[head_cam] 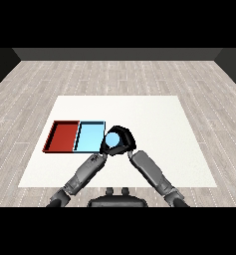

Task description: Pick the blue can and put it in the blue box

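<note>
Head view shows us the black right hand (123, 135) curled round the light blue cylindrical can (112, 141), which sits inside its fingers. The left hand (104, 148) touches the can at seven o'clock; we cannot tell its fingers. Both lie just beside the light blue tray (89, 138), at its three o'clock, on the white worktop (154, 119).
</note>
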Action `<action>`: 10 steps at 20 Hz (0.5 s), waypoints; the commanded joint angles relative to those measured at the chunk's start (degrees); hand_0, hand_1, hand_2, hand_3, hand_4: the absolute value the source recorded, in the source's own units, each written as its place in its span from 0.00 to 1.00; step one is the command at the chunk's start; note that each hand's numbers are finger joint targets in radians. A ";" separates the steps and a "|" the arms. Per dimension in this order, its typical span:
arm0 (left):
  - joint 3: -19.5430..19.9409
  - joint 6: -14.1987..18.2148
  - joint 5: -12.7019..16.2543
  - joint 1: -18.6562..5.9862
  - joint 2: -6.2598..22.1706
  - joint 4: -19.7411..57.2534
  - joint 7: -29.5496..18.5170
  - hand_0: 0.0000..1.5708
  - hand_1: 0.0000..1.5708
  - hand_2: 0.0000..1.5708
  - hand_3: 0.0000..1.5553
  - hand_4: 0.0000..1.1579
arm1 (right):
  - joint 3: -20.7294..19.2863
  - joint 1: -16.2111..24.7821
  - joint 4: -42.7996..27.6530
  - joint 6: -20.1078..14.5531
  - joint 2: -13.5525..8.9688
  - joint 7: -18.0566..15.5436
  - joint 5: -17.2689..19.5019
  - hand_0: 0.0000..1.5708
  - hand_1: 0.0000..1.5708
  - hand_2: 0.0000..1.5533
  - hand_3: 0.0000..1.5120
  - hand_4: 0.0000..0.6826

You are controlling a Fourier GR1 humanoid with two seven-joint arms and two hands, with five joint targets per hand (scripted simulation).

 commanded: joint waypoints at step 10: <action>2.17 1.64 4.53 -1.10 -0.97 1.42 -12.91 1.00 1.00 0.99 0.94 0.90 | -4.59 1.35 4.57 4.55 0.92 -0.60 0.80 0.00 0.00 0.00 0.00 0.00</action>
